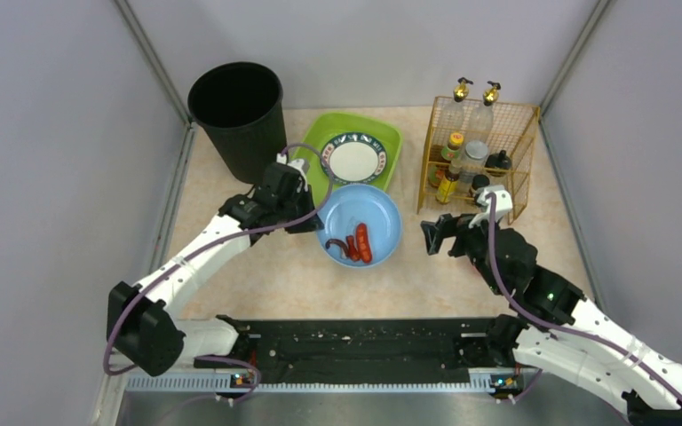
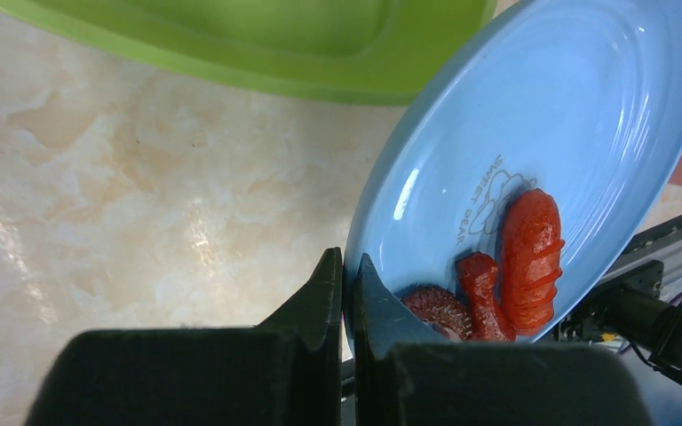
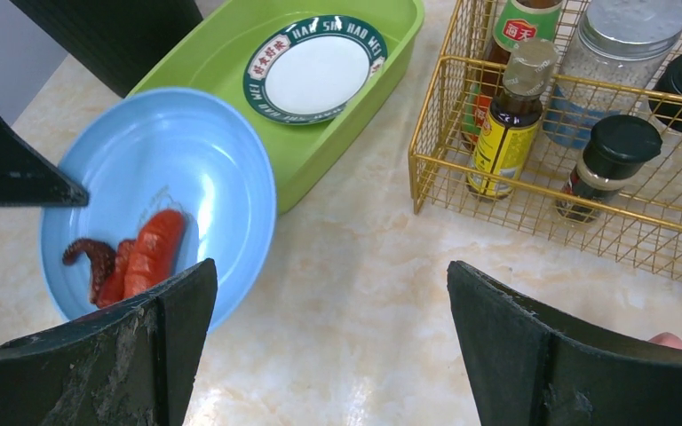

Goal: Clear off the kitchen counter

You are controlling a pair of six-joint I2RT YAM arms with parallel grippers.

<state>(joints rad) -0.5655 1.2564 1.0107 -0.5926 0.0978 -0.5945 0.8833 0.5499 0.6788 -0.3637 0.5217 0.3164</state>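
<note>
Blue rim is what our left gripper [image 2: 344,297] has pinched, jaws together on the near edge of the blue plate [image 2: 542,106]. The plate looks lifted and tipped, so the red sausage pieces [image 2: 519,271] sit at its low side. We judge that this grip suits carrying it to the black bin [image 1: 235,102] for scraping. Our right gripper [image 3: 329,293] hangs spread wide, holding nothing, between plate and gold wire rack [image 3: 586,222]. Beyond, the green tray [image 1: 392,142] holds a white plate [image 1: 352,160]. The kitchen counter [image 1: 284,275] lies beneath everything, pale marbled beige and glossy.
</note>
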